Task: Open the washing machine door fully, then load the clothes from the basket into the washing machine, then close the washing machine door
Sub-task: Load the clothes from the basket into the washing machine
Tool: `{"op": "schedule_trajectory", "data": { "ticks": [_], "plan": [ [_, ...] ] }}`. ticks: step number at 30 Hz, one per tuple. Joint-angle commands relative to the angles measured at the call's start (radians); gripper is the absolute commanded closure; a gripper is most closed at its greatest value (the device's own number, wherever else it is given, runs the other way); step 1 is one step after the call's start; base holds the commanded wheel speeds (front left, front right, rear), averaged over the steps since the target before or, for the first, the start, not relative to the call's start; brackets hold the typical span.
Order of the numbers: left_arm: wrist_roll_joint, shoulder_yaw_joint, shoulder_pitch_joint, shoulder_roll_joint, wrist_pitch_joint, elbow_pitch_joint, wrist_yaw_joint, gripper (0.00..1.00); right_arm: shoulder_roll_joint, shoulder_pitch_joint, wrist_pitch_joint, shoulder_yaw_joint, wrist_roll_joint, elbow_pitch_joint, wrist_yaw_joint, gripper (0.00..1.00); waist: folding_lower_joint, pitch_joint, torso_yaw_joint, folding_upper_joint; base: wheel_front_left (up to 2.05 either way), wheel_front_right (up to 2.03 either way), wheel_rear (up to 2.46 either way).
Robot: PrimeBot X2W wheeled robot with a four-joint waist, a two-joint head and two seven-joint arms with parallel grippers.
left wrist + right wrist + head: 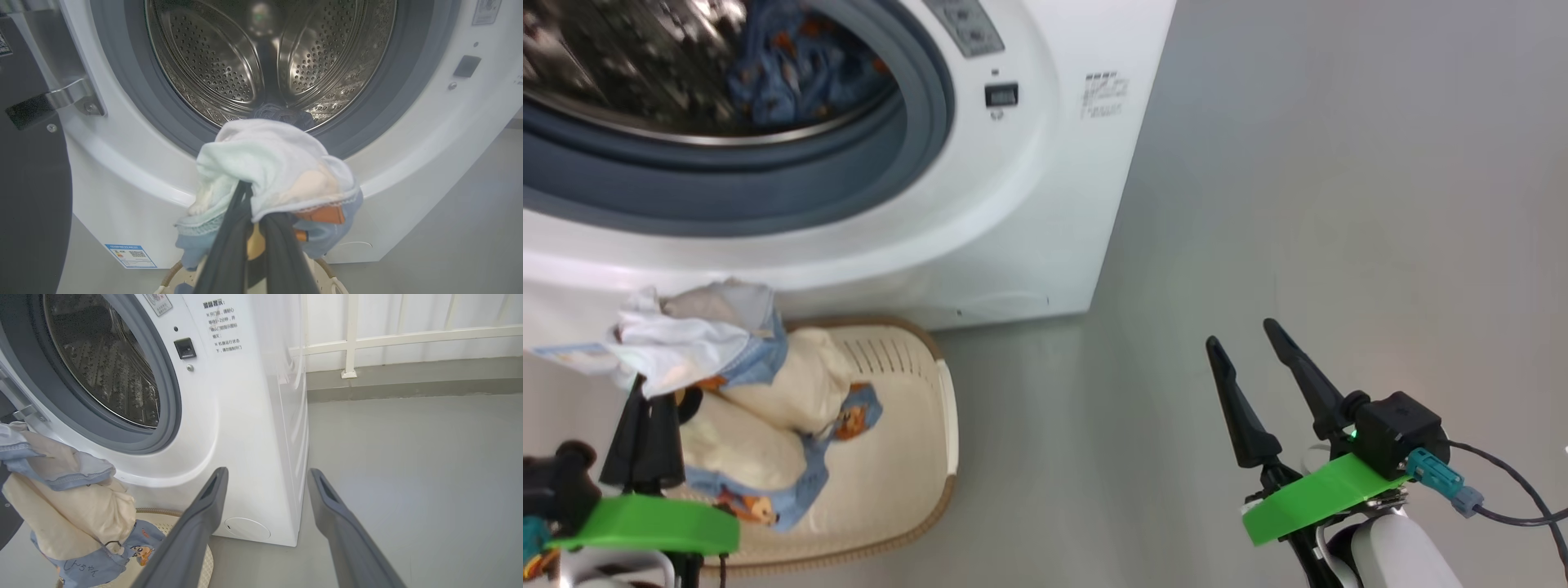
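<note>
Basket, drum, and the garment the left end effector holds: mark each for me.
basket (948, 425), head view, cream right-hand rim.
drum (212, 61), left wrist view, perforated steel wall.
held garment (269, 163), left wrist view, pale bunched fabric on top.

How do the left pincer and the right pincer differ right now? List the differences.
1. The left pincer is shut on clothes; the right pincer is open and empty.
2. The left pincer is above the basket, in front of the washing machine; the right pincer is over the floor, off to the machine's right.
Shared: both have long dark fingers on green mounts.
</note>
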Motion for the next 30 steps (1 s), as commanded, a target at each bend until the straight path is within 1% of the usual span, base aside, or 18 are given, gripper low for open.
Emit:
{"op": "schedule_trajectory", "data": {
  "ticks": [1,9,15,23,30],
  "plan": [
    [0.02,0.052,0.017,0.01,-0.006,-0.043,-0.005,1.0,0.005,0.016,-0.005,0.032,-0.002,-0.015,0.001,0.0,0.0,-0.086,0.003,-0.0001,0.0,0.0,0.0],
    [0.067,0.105,0.083,-0.031,-0.006,-0.119,-0.016,1.0,0.005,0.05,-0.005,0.046,0.004,0.009,0.001,0.0,0.0,-0.192,0.002,-0.0001,0.0,0.0,0.0],
    [0.09,0.135,0.131,-0.047,-0.006,-0.154,-0.024,1.0,0.005,0.075,-0.005,0.049,0.006,0.013,0.001,0.0,0.0,-0.242,0.002,-0.0001,0.0,0.0,0.0],
    [0.112,0.164,0.196,-0.068,-0.006,-0.188,-0.029,1.0,0.005,0.095,-0.005,0.04,-0.002,0.0,0.001,0.0,0.0,-0.267,-0.002,-0.0001,0.0,0.0,0.0],
    [0.119,0.176,0.213,-0.088,-0.006,-0.182,-0.035,1.0,0.005,0.103,-0.005,0.029,-0.013,-0.004,0.001,0.0,0.0,-0.278,-0.003,-0.0001,0.0,0.0,0.0]
  ]
}}
